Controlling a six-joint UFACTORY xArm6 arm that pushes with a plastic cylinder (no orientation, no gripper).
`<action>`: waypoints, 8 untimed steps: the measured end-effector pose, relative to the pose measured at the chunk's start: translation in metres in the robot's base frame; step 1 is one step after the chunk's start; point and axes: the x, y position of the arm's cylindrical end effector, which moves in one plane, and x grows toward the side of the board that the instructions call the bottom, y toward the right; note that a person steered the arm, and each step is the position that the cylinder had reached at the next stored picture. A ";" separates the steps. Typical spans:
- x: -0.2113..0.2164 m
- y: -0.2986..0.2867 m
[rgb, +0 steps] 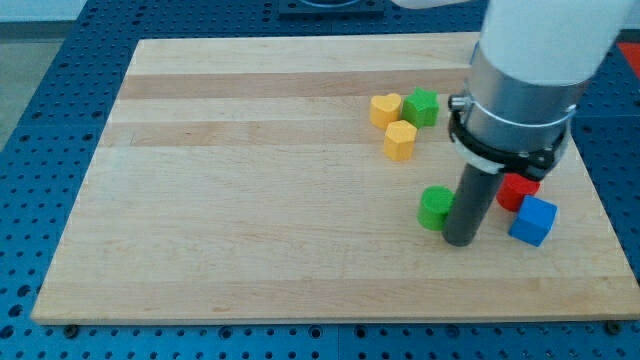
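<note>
My tip (461, 240) rests on the wooden board (250, 180) at the view's right, just right of a green block (435, 207) and touching or almost touching it. Right of the rod lie a red block (518, 190), partly hidden by the arm, and a blue cube (532, 220) just below it. Higher up the view sits a cluster: a yellow heart-shaped block (386, 108), a green star-like block (422, 106) next to it, and a yellow hexagonal block (400, 140) below them.
The board lies on a blue perforated table (40, 90). The arm's large grey and white body (525, 80) covers the board's upper right corner. The board's right edge runs close behind the blue cube.
</note>
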 end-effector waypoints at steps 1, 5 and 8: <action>-0.002 -0.010; -0.070 -0.037; -0.108 -0.047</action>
